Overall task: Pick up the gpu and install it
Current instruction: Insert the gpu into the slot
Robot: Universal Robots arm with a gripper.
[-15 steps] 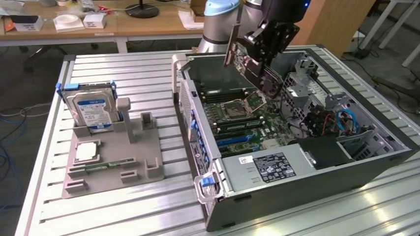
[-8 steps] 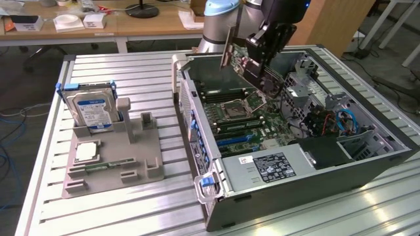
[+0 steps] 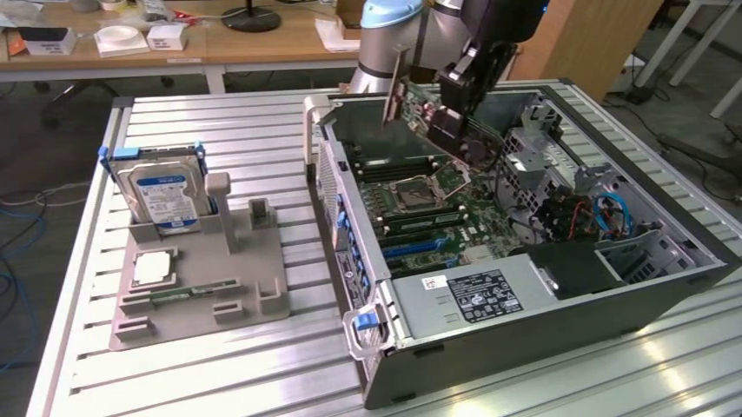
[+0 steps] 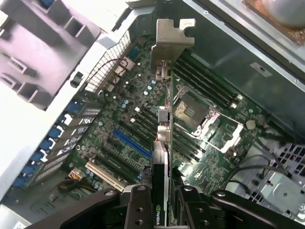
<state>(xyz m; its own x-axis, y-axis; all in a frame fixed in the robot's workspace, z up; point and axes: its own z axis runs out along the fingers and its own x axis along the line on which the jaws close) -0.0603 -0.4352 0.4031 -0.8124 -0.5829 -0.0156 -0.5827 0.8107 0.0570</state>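
My gripper is shut on the gpu, a green card with a silver end bracket, and holds it tilted in the air over the back of the open computer case. In the wrist view the gpu appears edge-on between my two black fingers, its bracket pointing away from the camera. Below it lies the motherboard with a blue expansion slot and black slots beside it. The card hangs above the board and touches none of the slots.
On the slatted table, a grey parts holder stands on the exterior view's left with a hard drive, a processor chip and a memory stick. Inside the case are the power supply, the drive cage and cables.
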